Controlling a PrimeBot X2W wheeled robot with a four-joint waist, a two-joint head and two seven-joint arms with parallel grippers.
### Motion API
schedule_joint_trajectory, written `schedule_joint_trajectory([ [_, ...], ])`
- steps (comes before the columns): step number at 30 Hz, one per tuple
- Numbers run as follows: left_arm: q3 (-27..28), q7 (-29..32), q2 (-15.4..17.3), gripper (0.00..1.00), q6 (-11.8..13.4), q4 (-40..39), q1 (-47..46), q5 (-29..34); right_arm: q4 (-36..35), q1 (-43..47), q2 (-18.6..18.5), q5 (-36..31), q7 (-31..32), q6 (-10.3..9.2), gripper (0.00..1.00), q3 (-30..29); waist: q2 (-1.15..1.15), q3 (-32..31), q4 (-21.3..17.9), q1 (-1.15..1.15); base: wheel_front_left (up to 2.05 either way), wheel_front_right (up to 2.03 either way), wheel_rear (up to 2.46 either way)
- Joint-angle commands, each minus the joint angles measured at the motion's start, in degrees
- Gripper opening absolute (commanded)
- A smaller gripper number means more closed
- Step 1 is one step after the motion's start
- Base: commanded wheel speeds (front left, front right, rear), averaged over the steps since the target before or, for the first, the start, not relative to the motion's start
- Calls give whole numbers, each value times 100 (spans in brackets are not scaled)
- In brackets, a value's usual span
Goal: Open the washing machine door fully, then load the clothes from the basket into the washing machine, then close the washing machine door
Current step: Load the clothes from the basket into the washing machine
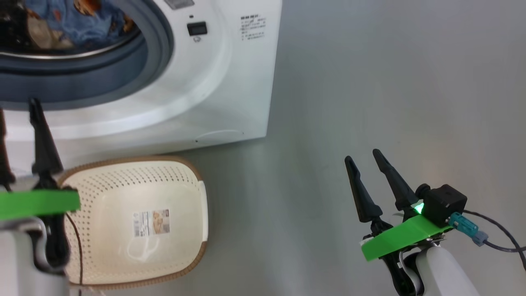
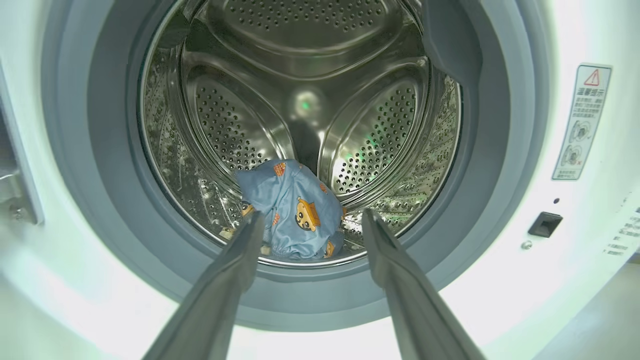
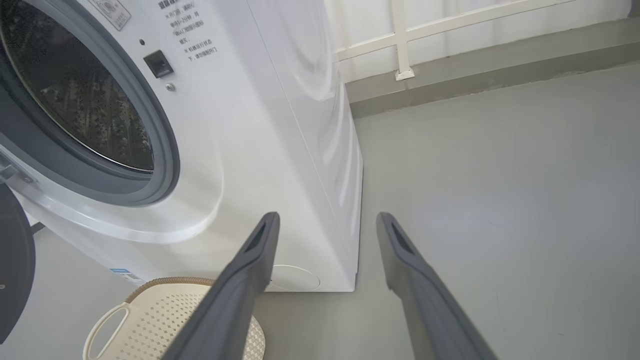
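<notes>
Inside the drum [image 2: 310, 75], the clothes [image 2: 292, 210] sit partly behind the left fingers [image 2: 232, 270].

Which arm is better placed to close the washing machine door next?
Left, probably. The left gripper hangs open facing the drum, and the washing machine door stands open on that side. The right gripper is over the floor, farther from it.
</notes>
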Motion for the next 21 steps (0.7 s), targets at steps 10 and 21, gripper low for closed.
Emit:
schedule_joint_trajectory([
  [10,485,-30,-260,100,-46,-687,1276,477,73,350,44,-113,-28,17,100,169,0,-857,-22,0,0,0,0],
  [21,870,-30,-591,100,5,-1104,2378,869,80,581,44,-226,-28,17,100,157,0,-1389,-132,0,0,0,0],
])
